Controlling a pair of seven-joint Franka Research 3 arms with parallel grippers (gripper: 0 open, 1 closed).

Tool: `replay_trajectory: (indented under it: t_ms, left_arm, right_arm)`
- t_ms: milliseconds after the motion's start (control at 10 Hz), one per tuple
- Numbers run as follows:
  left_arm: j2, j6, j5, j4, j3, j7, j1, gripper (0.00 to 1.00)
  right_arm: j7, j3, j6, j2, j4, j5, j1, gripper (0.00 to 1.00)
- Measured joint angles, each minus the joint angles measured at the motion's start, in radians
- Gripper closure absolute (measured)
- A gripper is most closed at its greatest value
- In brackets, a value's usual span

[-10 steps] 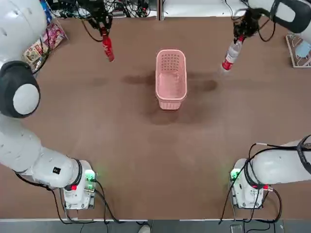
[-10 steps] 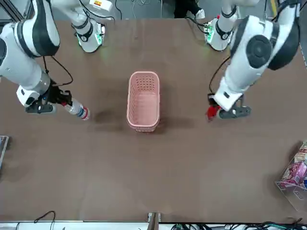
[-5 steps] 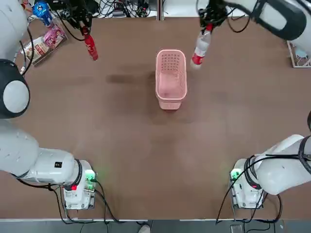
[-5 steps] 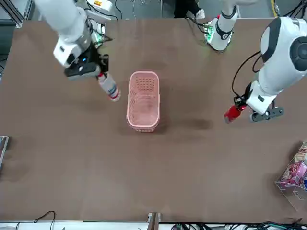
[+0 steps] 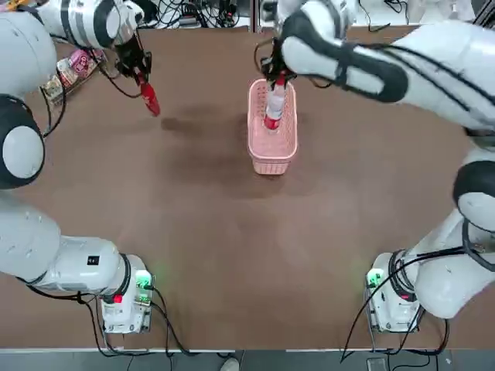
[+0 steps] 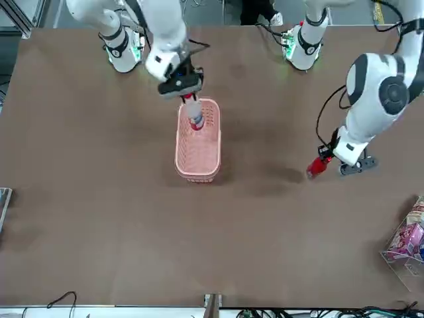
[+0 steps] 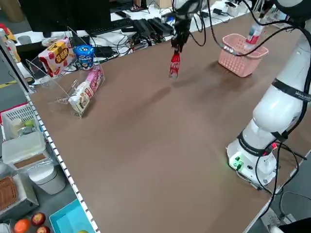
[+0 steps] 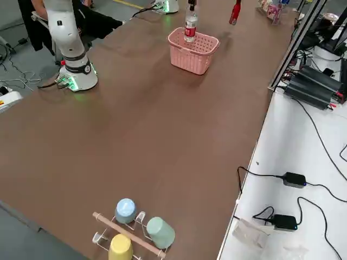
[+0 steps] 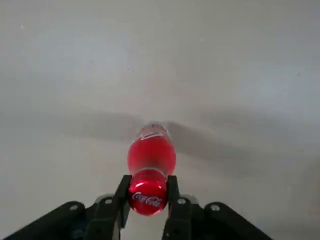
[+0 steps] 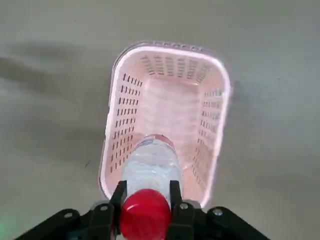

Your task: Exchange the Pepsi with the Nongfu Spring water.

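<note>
Where the right gripper [image 10: 147,184] hangs: over the pink basket [image 8: 187,56], toward the basket's end that is nearer the arm bases.
Right fingers: pinched on the clear water bottle, at its red cap.
Clear water bottle [image 8: 191,24]: cap up, roughly upright, a red label band round its lower part; its base is at the basket's mouth. Whether it touches the basket floor cannot be told.
Pink basket: slotted walls, standing upright on the brown table [image 5: 247,255], around the middle from side to side, nearer the edge opposite the arm bases.
Left gripper [image 9: 150,181]: above the far left part of the table, well apart from the basket.
Left fingers: closed round the red Coca-Cola bottle, gripping it by its cap.
Red Coca-Cola bottle [image 9: 151,155]: cap up, base down, held in the air above the tabletop; the white lettering on its cap reads Coca-Cola.
Far left corner: a clear bin [image 7: 73,99] of packaged snacks, with a pink-and-white packet [image 7: 87,90] and a blue canister [image 7: 84,57].
Right edge of the table: a white wire rack [image 8: 142,225] holding a blue cup [image 8: 126,209], a yellow cup [image 8: 120,247] and a green cup [image 8: 161,233].
Behind the arm bases: a person in black [image 8: 92,21], partly in view.
</note>
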Motion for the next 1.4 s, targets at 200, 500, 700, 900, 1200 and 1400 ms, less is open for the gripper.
replay_trajectory:
  t_ms: [200, 500, 700, 900, 1200, 1400]
  left_arm:
    - [0.0, 0.037, 0.0, -0.026, 0.0, 0.0, 0.02, 0.68]
    - [0.005, 0.044, -0.007, -0.036, 0.0, 0.04, 0.024, 0.68]
    - [0.022, 0.054, -0.009, -0.039, -0.001, 0.08, 0.024, 0.68]
    - [0.042, 0.058, -0.009, -0.04, -0.001, 0.096, 0.024, 0.68]
    - [0.072, 0.067, -0.009, -0.039, -0.002, 0.101, 0.024, 0.66]
    - [0.071, 0.067, -0.009, -0.034, -0.002, 0.111, 0.024, 0.39]
  right_arm:
    - [0.004, -0.002, 0.056, 0.088, 0.005, -0.012, 0.009, 0.63]
    - [0.004, -0.006, 0.122, 0.179, 0.008, -0.028, 0.017, 0.63]
    - [0.005, -0.01, 0.147, 0.214, 0.008, -0.028, 0.017, 0.63]
    - [0.005, -0.015, 0.151, 0.224, 0.009, -0.028, 0.017, 0.63]
    - [0.019, -0.019, 0.149, 0.224, 0.01, -0.028, 0.017, 0.61]
    - [0.04, -0.02, 0.148, 0.223, 0.018, -0.028, 0.017, 0.37]
